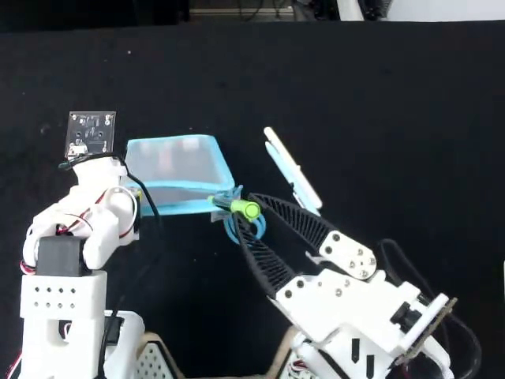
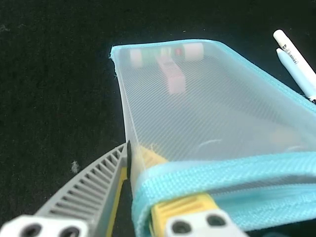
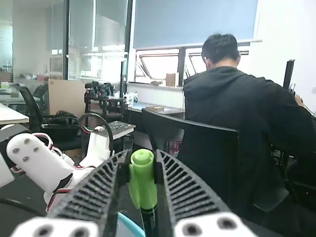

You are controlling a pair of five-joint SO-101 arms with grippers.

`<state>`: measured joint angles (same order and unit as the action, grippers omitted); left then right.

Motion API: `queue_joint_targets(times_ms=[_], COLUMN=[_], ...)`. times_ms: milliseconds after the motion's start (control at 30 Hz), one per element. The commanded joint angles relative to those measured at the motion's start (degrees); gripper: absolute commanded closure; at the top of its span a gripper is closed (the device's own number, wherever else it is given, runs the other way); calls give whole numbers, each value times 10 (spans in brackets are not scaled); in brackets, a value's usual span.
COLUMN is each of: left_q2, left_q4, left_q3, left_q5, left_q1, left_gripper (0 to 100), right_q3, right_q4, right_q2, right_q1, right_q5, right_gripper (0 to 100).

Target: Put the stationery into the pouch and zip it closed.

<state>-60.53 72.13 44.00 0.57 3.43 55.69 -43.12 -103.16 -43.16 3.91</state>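
Two pincers split the work near the counter's (image 1: 379, 103) middle. The left pincer (image 2: 134, 163) is clamped on the blue mesh pouch (image 1: 177, 170) at the end facing the left edge, apparently to keep it from sliding. The right pincer (image 3: 142, 163) pinches a green marker (image 1: 246, 209) at the pouch's opposite end, seemingly lining it up to go in. Two pale pens (image 1: 292, 170) lie just beside, still outside.

Blue pouch (image 1: 173, 170) lies flat, green marker (image 1: 241, 208) at its corner, pens (image 1: 292, 170) nearby.
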Motion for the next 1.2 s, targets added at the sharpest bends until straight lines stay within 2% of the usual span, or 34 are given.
queue_joint_targets(times_ms=[0,167,267,533,633,833,1167], left_q2=[-4,-4,-4,-4,-4,-4,-4], left_q4=[0,0,0,0,0,0,0], left_q3=[-7,-7,-7,-7,-7,-7,-7], left_q5=[4,4,4,4,4,4,4], left_q1=[-1,-1,-1,-1,-1,-1,-1], left_gripper=[970,970,970,970,970,970,970], right_q3=[38,137,169,176,176,192,227], right_q4=[54,165,197,177,146,120,133], right_q2=[-15,-15,-15,-14,-10,-9,-8], right_q1=[-5,-5,-5,-8,-50,-76,-74], right_q5=[-5,-1,-1,0,1,91,93], right_gripper=[987,987,987,987,987,987,987])
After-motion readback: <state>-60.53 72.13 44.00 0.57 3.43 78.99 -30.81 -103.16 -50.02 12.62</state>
